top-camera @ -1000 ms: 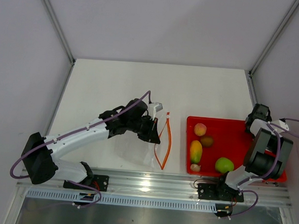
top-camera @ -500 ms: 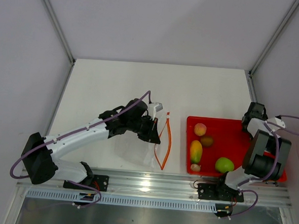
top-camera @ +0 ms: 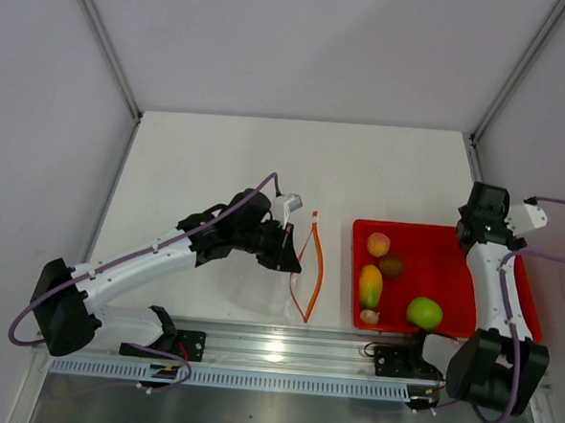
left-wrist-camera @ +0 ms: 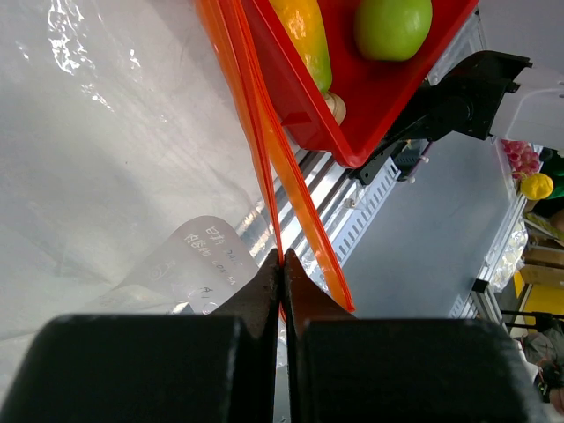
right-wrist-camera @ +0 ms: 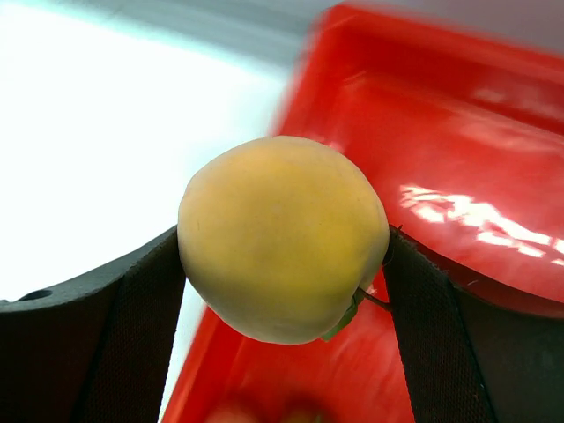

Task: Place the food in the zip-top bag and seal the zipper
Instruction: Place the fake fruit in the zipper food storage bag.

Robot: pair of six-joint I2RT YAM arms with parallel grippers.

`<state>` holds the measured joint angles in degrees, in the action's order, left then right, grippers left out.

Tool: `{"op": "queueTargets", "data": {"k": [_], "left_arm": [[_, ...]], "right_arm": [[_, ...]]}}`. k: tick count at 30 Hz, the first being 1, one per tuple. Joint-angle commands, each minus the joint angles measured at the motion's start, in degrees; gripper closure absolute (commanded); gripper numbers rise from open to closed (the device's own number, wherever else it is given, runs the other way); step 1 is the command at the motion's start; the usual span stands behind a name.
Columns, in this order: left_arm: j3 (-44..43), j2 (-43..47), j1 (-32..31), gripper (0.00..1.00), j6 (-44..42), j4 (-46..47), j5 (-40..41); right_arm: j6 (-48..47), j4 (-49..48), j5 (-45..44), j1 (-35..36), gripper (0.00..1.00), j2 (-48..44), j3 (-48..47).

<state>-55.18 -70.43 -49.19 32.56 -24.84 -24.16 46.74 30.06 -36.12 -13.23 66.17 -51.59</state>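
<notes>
On the white table the big change is the right arm: a second ago it sat folded low over the right end of the red tray, and now it stands stretched upward with its wrist above the tray's far right corner. The left arm has only drawn back a little, still reaching to the clear bag, which lies just left of the tray. Its tool stays pinched shut on one lip of the orange zipper, so the two strips part and the mouth gapes toward the tray. The right tool has drawn in slightly and now grips a round yellow-orange fruit between its pads, lifted clear of the tray floor. The peach, kiwi, mango, apple and a tiny beige piece remain in the tray. So the first piece seems to be on its way; nothing visible is in the bag yet, and sealing is far off.
</notes>
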Motion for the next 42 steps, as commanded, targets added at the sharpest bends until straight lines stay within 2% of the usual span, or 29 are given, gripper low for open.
{"op": "queueTargets", "data": {"k": [1,2,3,4,7,8,11,15,18,22,29,42], "left_arm": [[-0.2,1.7,0.4,0.99,0.3,1.2,0.2],[-0.2,1.8,0.4,0.99,0.3,1.2,0.2],[-0.3,1.8,0.4,0.99,0.3,1.1,0.3],[-0.3,1.9,0.4,0.99,0.3,1.2,0.4],[-0.6,1.9,0.4,0.99,0.4,1.2,0.9],[-0.7,1.9,0.4,0.99,0.5,1.1,1.0],[-1.3,1.6,0.4,0.99,0.3,0.8,1.0],[-2.1,1.0,0.5,0.99,0.1,0.3,1.2],[-2.7,0.6,0.7,0.99,0.0,0.3,1.0],[-3.4,0.1,0.8,0.99,0.2,0.5,0.1],[-4.6,0.4,0.9,0.99,0.5,0.2,-0.6],[-5.1,2.1,1.0,0.99,1.8,0.3,-2.2]], "right_arm": [[-4.8,3.5,9.6,7.4,0.91,-4.8,-4.4],[-6.3,4.1,11.2,9.5,0.96,-5.6,-5.4],[-7.3,4.1,12.5,12.0,0.96,-6.4,-5.8],[-8.2,4.0,13.8,17.7,0.96,-8.1,-5.9],[-11.4,3.6,16.9,25.3,0.96,-10.4,-5.6],[-12.4,3.4,20.6,29.6,0.97,-11.6,-5.4],[-17.0,3.1,27.5,36.7,0.98,-13.4,-4.1],[-19.7,3.2,34.3,43.5,0.97,-16.6,-2.3],[-20.9,1.9,45.6,46.1,0.97,-19.5,-0.6],[-20.4,-1.5,56.2,48.1,0.96,-21.0,1.8],[-20.5,-2.3,60.0,53.0,0.96,-19.8,2.9],[-21.3,-1.9,51.7,62.0,0.93,-15.0,4.6]]}}
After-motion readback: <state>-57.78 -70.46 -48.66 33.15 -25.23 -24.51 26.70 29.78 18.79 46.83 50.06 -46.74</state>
